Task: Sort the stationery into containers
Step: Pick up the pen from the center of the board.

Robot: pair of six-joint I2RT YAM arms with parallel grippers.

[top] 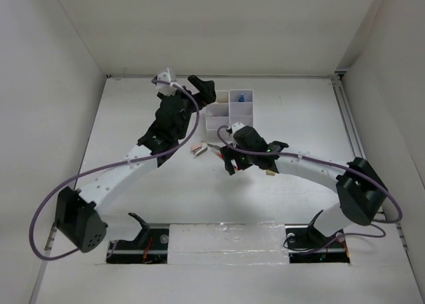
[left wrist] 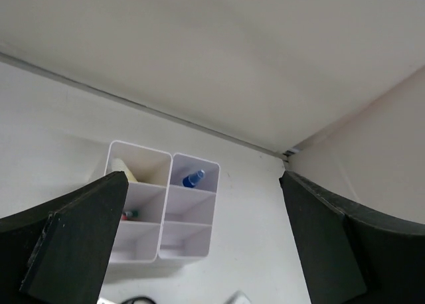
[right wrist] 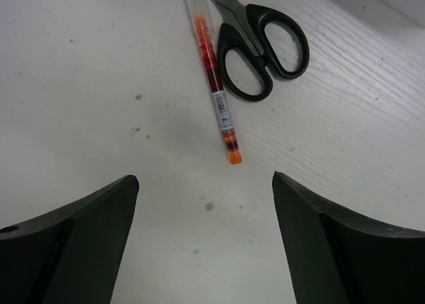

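Left gripper (left wrist: 202,176), fingers apart, hovers above the white plastic six-compartment container (left wrist: 166,204). Right gripper (right wrist: 204,178), likewise spread, hangs over a red-orange pen (right wrist: 216,91) just beside black-handled scissors (right wrist: 246,15) on the white worktop (right wrist: 99,85).

Scissors (right wrist: 257,15): handles black plastic, glossy, smooth; blades bare metal, dull grey sheen.
Pen (right wrist: 216,85) just beside scissors: clear plastic barrel, shiny; printed label band, paper-like.
Table (right wrist: 99,72) under scissors: white, matt, fine wood-like grain ridges, few dark specks.
Right gripper (right wrist: 204,184): fingers (right wrist: 73,244) black, matt, faintly grainy.
Left gripper (left wrist: 200,184): same matt black finish.
Containers (left wrist: 161,224): white plastic, smooth, soft sheen, thin walls.
Bottle (left wrist: 193,178): blue plastic cap, glossy.
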